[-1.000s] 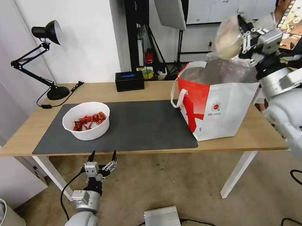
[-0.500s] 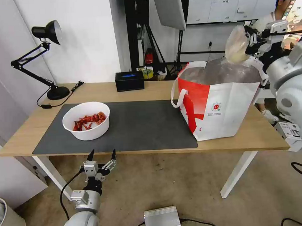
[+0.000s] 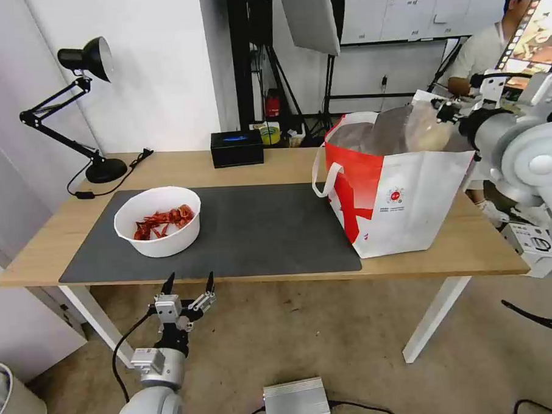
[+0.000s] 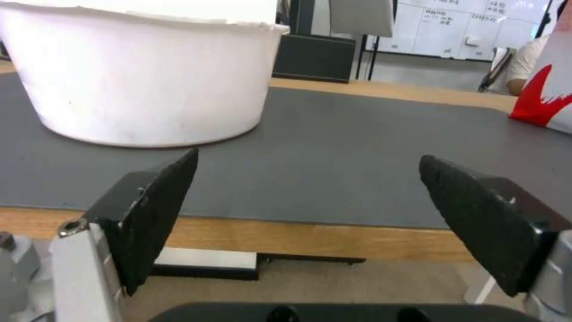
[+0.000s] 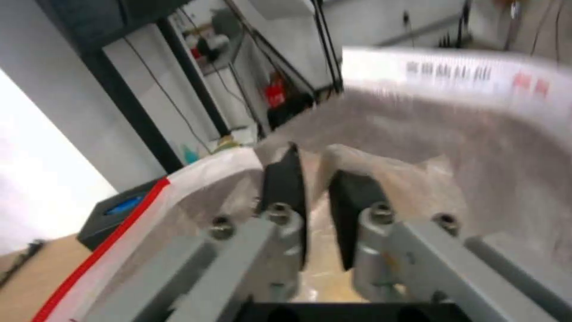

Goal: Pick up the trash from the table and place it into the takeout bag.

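Small clear-bag beige bundle (image 3: 428,132), crinkled film over a soft pale lump, hanging at the mouth of the takeout bag (image 3: 404,207), lower part sunk past the rim against the wrinkled silver foil lining. Pinched at its top by the right gripper (image 5: 314,179), two flat black pads nearly pressed together on a fold of the plastic, grey metal links and round screw heads behind them. Stiff, boxy tote in white with red panels, a small round red logo on the front, white strap handle (image 3: 324,174) looping off the left edge; standing upright on bare light wood at the right end of the tabletop (image 3: 274,164), just beside the edge of the dark grey mat (image 3: 259,232), matte and smooth. Round white bowl (image 3: 158,221), plain slightly scuffed wall, sitting on the left part of the mat, well apart from the tote, with a heap of glossy red shells (image 3: 164,219) inside. Left gripper (image 3: 188,287) low in front of the tabletop's near edge, below the bowl, pointed upward with tapered black rough-faced fingers (image 4: 158,210) spread wide and holding nothing. Black rectangular tissue box (image 3: 237,147) at the far edge of the wood, and a black jointed desk lamp (image 3: 82,105) on a round base at the far left corner.
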Robot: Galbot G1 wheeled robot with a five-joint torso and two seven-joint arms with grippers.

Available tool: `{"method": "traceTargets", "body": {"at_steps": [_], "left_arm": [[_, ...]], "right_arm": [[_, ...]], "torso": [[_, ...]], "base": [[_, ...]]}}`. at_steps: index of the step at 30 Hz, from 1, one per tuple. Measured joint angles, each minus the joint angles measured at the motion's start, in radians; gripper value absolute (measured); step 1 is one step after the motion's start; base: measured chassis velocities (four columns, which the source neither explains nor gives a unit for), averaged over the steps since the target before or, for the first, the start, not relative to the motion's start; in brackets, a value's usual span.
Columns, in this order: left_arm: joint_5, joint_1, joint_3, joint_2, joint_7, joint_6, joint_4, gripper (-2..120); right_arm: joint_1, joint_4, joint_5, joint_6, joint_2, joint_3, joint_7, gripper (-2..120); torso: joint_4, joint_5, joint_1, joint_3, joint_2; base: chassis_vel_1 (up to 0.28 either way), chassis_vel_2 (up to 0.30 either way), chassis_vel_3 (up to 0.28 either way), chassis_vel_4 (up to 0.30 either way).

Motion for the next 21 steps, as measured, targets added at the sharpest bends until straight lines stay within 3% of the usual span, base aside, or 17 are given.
{"method": "traceTargets", "body": {"at_steps": [11, 14, 21], "left_arm": [[0.001, 0.005, -0.001, 0.002, 0.000, 0.000, 0.000, 100], [0.006, 0.004, 0.004, 0.002, 0.000, 0.000, 0.002, 100], [0.017, 0.003, 0.012, -0.005, 0.000, 0.000, 0.009, 100]], "right_arm": [[0.019, -0.014, 0.131, 0.047, 0.040, -0.003, 0.103, 50], [0.038, -0.027, 0.239, 0.111, 0.063, 0.001, 0.175, 65], [0.096, -0.066, 0.395, 0.276, 0.130, 0.019, 0.290, 89]], "torso": [[0.0000, 0.0000, 0.000, 0.000, 0.000], [0.0000, 0.0000, 0.000, 0.000, 0.000], [0.0000, -0.0002, 0.000, 0.000, 0.000]], "base": [[0.000, 0.000, 0.000, 0.000], [0.000, 0.000, 0.000, 0.000], [0.000, 0.000, 0.000, 0.000]]}}
